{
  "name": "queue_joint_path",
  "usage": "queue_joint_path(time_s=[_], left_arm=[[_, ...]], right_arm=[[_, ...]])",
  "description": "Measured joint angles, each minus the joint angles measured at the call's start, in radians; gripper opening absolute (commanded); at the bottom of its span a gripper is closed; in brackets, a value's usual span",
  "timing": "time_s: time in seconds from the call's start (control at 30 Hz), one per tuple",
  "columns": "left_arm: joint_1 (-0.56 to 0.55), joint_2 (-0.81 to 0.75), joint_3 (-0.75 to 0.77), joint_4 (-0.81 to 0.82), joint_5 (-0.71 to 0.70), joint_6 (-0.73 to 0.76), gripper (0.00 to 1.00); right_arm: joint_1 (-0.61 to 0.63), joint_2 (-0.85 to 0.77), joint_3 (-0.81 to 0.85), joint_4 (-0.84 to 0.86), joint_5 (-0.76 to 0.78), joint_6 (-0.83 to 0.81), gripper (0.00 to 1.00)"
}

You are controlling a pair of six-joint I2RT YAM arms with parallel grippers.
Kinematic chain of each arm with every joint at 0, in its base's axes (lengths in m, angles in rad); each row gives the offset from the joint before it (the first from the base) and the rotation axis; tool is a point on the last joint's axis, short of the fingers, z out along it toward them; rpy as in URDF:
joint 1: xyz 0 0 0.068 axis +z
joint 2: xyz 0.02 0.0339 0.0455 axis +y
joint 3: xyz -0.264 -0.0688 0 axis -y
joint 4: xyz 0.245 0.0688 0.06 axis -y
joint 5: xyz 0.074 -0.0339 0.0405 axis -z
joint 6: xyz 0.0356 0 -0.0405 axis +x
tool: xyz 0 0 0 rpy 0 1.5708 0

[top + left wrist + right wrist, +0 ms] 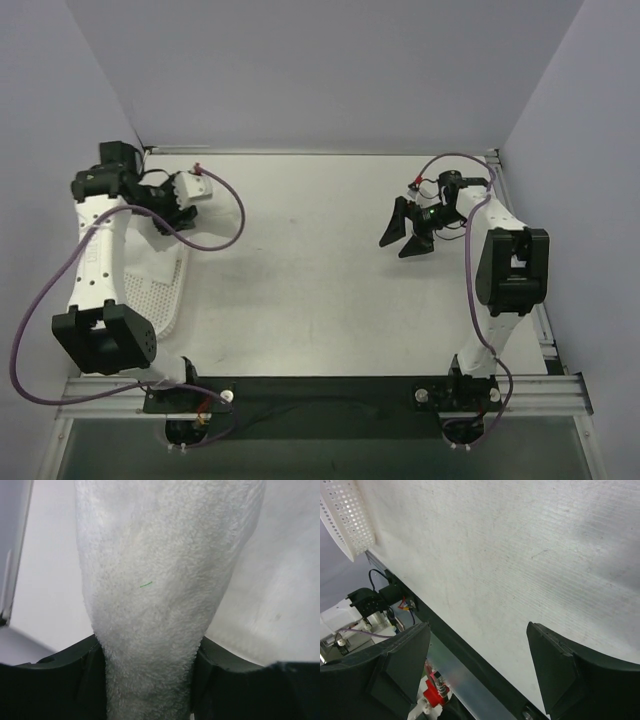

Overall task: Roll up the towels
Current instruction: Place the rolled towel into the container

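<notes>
Well — white table (330, 280), seemingly lilac walls (320, 70)

No legible text, label, brand, number or sign in any view. Towel (165, 580): plain white terry, no readable tag. Basket (345, 515): perforated white plastic, unmarked.
</notes>
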Motion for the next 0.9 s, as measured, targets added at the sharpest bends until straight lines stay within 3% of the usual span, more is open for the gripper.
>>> queue_joint_path(time_s=[0.17,0.33,0.6,0.9], left_arm=[[0.343,-0.006,0.043,-0.032,0.000,0.232,0.00],[0.504,0.017,0.030,-0.072,-0.027,0.417,0.00],[0.541,0.095,-0.060,-0.084,-0.159,0.629,0.00],[0.590,0.216,-0.071,-0.091,-0.292,0.692,0.00]], right_arm=[[0.000,0.000,-0.015,-0.013,0.030,-0.016,0.81],[0.000,0.000,-0.018,-0.021,0.055,-0.027,0.81],[0.000,0.000,-0.022,-0.031,0.081,-0.036,0.81],[0.002,0.000,-0.026,-0.035,0.093,-0.055,0.81]])
